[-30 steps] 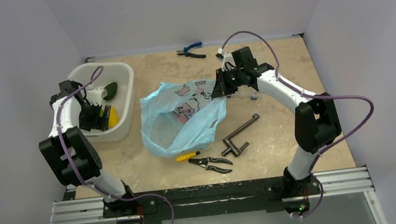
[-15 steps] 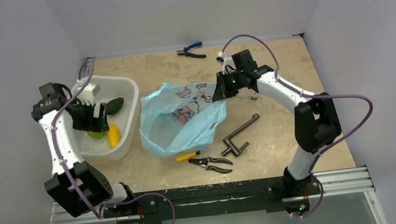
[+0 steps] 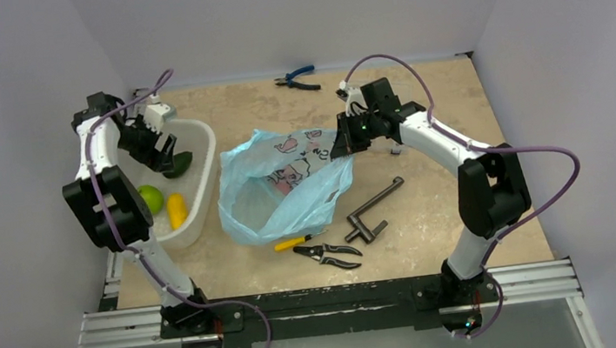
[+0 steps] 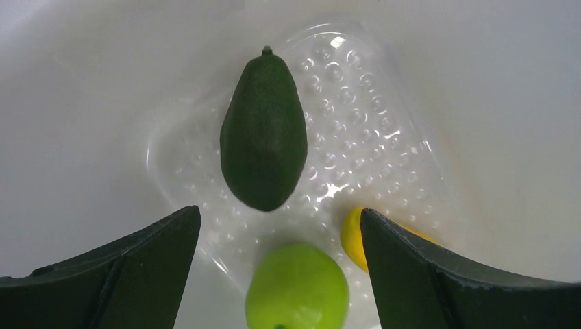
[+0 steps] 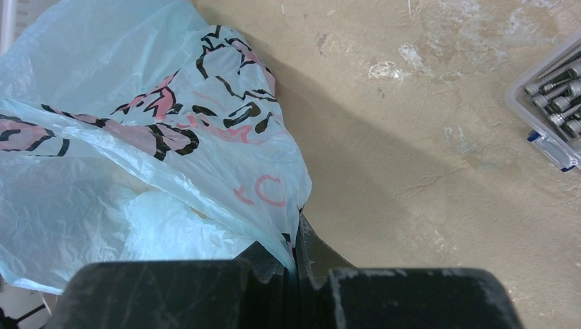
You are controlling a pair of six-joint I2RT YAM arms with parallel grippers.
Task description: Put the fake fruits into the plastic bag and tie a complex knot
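Surface: beige, walled on three sides. The open room lies to the right of the bag in the overhead view.
Plastic bag: centre of the overhead view, slumped on the surface with its mouth gaping toward the lower left. I see no fruit in it.
White tub: upper left, just beside the bag. Its walls close round all three fruits.
Right hand: jaws together, pinching the bag's upper right rim and holding it up.
Left hand: over the tub's far end, fingers spread wide with nothing between them. It is much the nearer arm to the fruit.
Dark green oval fruit: straight ahead of the left hand in its wrist view, long axis running away from it, stem tip toward the top. The spread fingers line up across its narrow width.
Bright green round fruit: bottom centre, near the oval's blunt end but apart from it.
Yellow fruit: lower right, partly behind one finger.
Likely next: closing on the oval; its neighbours and the tub wall leave little slack.
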